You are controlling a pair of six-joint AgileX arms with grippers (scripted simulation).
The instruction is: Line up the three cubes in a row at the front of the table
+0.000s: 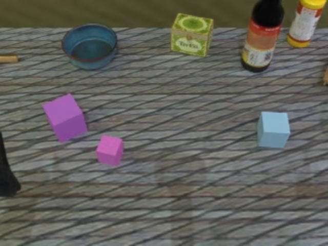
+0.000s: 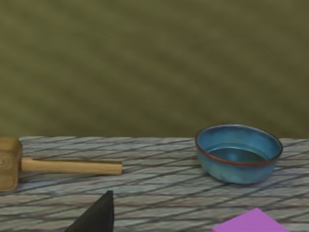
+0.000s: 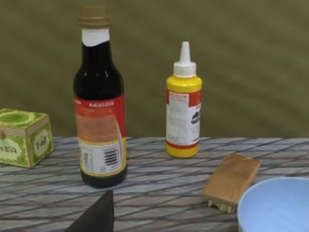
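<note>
Three cubes rest on the woven-pattern table point(image 1: 184, 169), spread apart. The large purple-magenta cube point(image 1: 64, 117) is at the left, and its corner point(image 2: 251, 223) shows in the left wrist view. Just right of it and nearer the front sits the smaller pink-magenta cube point(image 1: 109, 149). Far to the right stands the light blue cube point(image 1: 273, 129). My left arm point(image 1: 6, 174) is a dark shape at the table's left edge, clear of all cubes. My right gripper is outside the top view; only a black tip of it point(image 3: 99, 217) shows over the table.
Along the back stand a blue bowl point(image 1: 89, 46), a green tea box point(image 1: 191, 34), a dark sauce bottle point(image 1: 262, 36) and a yellow bottle point(image 1: 305, 21). A wooden mallet point(image 2: 58, 166) lies at the back left. A wooden brush point(image 3: 231, 181) and a pale blue bowl point(image 3: 275, 205) are near the right gripper.
</note>
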